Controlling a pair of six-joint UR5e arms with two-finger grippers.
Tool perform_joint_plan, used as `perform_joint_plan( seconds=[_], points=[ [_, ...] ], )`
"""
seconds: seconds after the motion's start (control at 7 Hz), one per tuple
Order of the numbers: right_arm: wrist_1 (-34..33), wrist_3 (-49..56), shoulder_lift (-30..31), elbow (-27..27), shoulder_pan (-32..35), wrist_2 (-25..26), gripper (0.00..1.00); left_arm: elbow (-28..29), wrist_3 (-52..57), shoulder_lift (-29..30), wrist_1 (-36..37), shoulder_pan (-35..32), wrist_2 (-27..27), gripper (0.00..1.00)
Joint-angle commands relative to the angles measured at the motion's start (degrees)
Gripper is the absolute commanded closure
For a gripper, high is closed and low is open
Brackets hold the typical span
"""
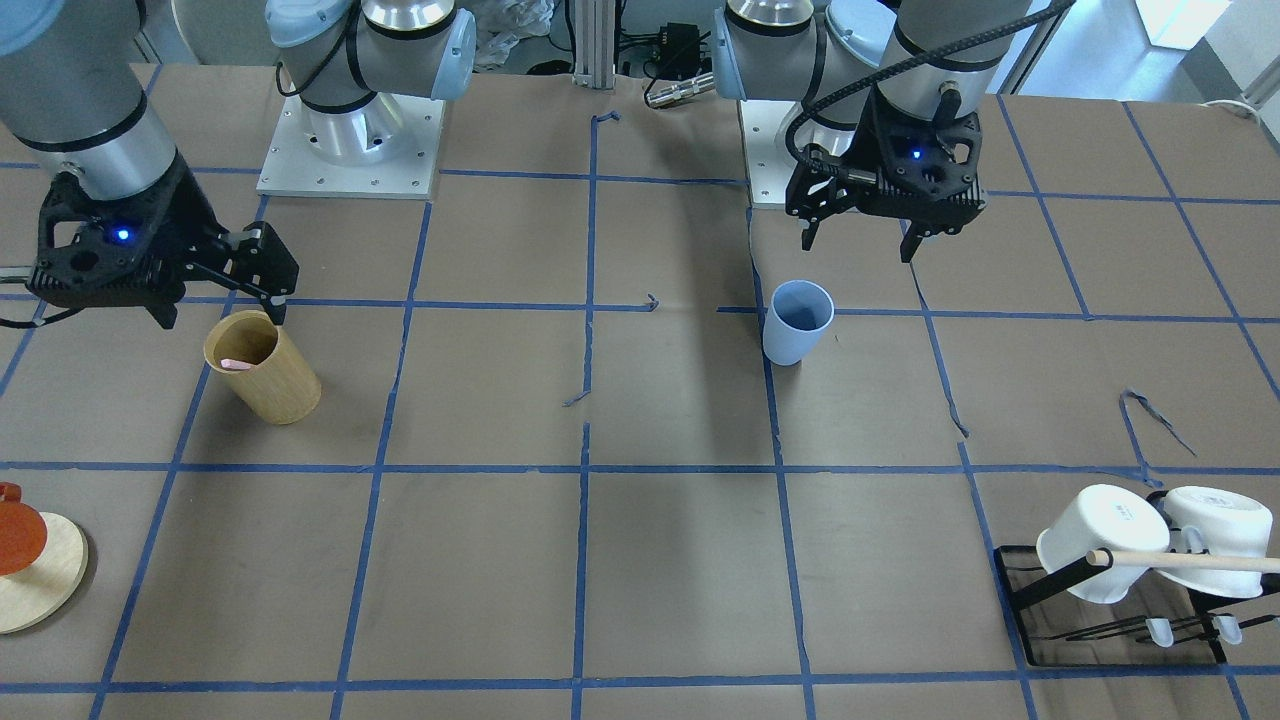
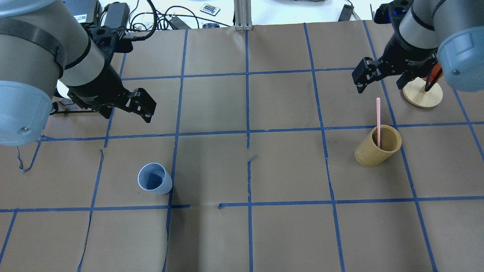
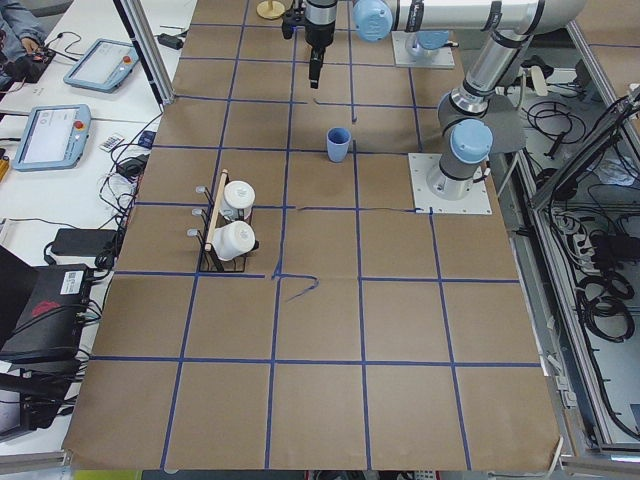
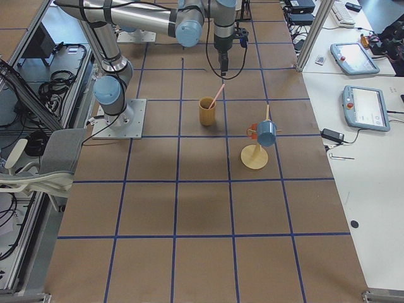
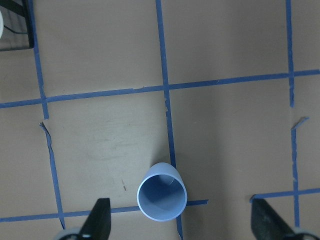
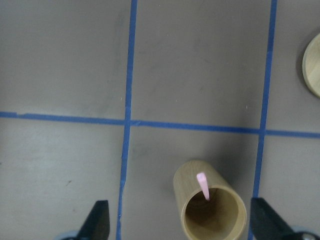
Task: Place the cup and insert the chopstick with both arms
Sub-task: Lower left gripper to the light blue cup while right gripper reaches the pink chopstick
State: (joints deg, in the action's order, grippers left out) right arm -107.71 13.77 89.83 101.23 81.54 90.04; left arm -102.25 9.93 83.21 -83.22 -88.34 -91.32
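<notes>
Seen from over the robot's shoulders, the rack of white mugs (image 1: 1100,540) sat farthest left, mostly hidden behind the left arm. The left gripper (image 1: 856,243) hung above the table (image 2: 287,170) with its jaws spread wide and nothing between them. The blue cup (image 2: 154,179) stood upright on the brown paper just below and ahead of it, touching a blue tape line (the wrist camera looked straight down into its mouth). Well apart to the right stood the wooden holder (image 2: 378,151), upright, with the pink chopstick (image 2: 378,121) inside it, leaning against the rim and sticking out above the top. The right gripper (image 1: 222,316) hovered over that holder, jaws released and clear of the chopstick. Farther right lay a round wooden base (image 2: 422,96), partly covered by the right arm.
</notes>
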Motion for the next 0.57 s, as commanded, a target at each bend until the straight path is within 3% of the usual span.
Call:
perform_joint_plan(
  seconds=[0.0,0.14,0.43],
  points=[
    [-17.4,4.1,0.3,10.3,-0.6,1.4,0.00,-7.2,3.6,-0.3,3.7,5.3,-0.3,0.00],
    [-18.8,6.3,0.7,12.1,-0.8,4.7,0.00,-10.4,3.4,-0.4,5.9,5.6,-0.2,0.00],
    [-18.8,6.5,0.8,14.2,-0.7,4.9,0.08,-19.3,4.2,-0.3,13.8,6.4,-0.3,0.01]
  ],
)
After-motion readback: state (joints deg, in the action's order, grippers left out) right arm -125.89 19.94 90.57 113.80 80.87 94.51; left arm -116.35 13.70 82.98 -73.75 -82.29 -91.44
